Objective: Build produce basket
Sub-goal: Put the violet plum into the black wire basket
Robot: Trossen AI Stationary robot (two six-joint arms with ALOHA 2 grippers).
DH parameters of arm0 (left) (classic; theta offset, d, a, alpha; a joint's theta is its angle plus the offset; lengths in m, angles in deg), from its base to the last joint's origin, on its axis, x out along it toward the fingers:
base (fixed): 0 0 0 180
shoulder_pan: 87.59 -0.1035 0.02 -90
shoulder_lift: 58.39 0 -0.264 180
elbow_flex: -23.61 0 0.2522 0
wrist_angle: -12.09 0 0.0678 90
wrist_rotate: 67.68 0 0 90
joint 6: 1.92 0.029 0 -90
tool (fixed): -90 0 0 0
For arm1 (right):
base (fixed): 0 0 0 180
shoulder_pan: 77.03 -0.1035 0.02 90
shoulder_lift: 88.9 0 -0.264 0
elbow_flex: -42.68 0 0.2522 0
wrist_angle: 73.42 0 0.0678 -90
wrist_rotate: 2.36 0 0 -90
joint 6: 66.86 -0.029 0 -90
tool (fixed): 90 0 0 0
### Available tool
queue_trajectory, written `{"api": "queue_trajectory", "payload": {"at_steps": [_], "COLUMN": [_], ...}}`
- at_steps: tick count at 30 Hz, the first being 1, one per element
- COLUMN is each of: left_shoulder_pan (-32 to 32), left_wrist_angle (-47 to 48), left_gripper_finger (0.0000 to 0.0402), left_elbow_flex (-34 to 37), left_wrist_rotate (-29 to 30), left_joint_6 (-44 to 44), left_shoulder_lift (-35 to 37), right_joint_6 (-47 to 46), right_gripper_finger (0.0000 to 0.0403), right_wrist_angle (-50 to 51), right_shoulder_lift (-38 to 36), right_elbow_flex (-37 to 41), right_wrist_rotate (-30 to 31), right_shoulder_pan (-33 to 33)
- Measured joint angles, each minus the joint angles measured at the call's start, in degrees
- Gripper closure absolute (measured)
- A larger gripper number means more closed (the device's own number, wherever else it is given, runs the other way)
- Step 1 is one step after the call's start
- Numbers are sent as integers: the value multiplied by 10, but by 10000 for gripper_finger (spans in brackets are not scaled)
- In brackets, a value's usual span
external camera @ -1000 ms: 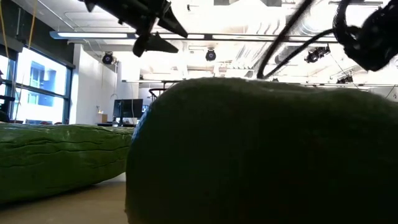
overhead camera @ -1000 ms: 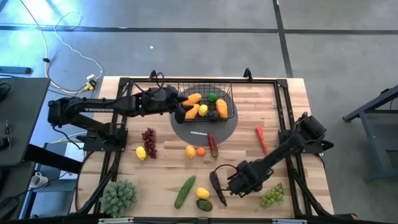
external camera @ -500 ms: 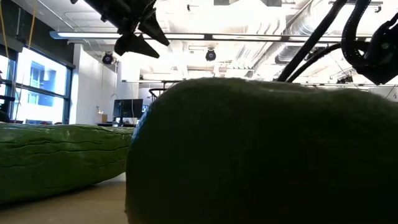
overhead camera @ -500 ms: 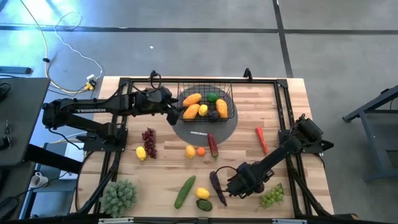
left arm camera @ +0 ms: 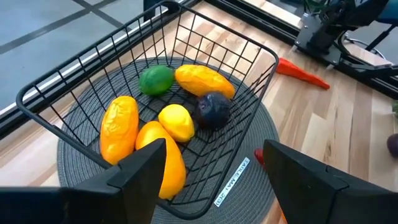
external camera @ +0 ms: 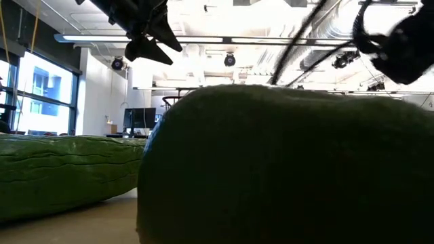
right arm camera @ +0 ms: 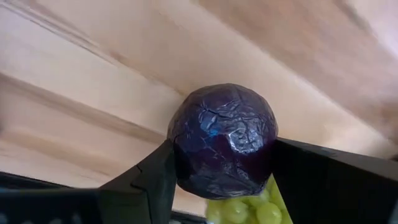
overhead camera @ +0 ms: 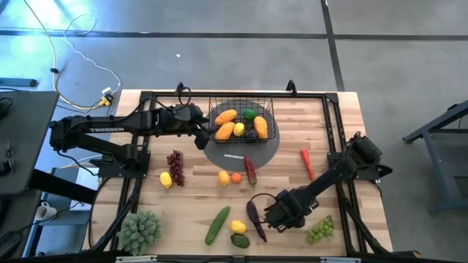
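Near the worktop's [overhead camera: 183, 197] front edge, the right pincer [right arm camera: 224, 180] is clasping a dark purple plum [right arm camera: 222, 140] beside green grapes [overhead camera: 319, 230]. The left pincer [left arm camera: 211, 168] is hovering wide apart beside the basket [overhead camera: 267, 109], which is holding six fruits.

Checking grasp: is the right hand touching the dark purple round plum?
Touching. Right wrist view: both dark fingers press against the dark purple round plum, no gap.

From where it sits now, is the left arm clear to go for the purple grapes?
Probably yes. The left gripper hangs open and empty beside the basket, and the purple grapes lie on bare table nearby on its own side, with nothing visible between them.
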Motion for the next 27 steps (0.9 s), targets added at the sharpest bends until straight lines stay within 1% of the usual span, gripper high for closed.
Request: {"api": "queue_trajectory", "payload": {"at_steps": [4, 14, 22, 27], "left_shoulder_pan": [-1, -3, -3, -3], "left_wrist_angle": [0, 0, -1, -5], "left_gripper_finger": [145, 145, 145, 145], "left_elbow_flex": [0, 0, 0, 0], "left_wrist_rotate": [1, 3, 4, 8], "left_joint_6": [0, 16, 16, 17], "left_shoulder_lift": [0, 0, 0, 0], "right_joint_6": [0, 9, 53, 103], "right_gripper_finger": [208, 209, 209, 207], "right_wrist_angle": [-11, -11, -31, -70], "right_shoulder_lift": [-28, -122, -193, -217], "right_elbow_flex": [0, 0, 0, 0], "right_wrist_rotate": [43, 163, 255, 291], "right_shoulder_pan": [14, 78, 141, 186]}}
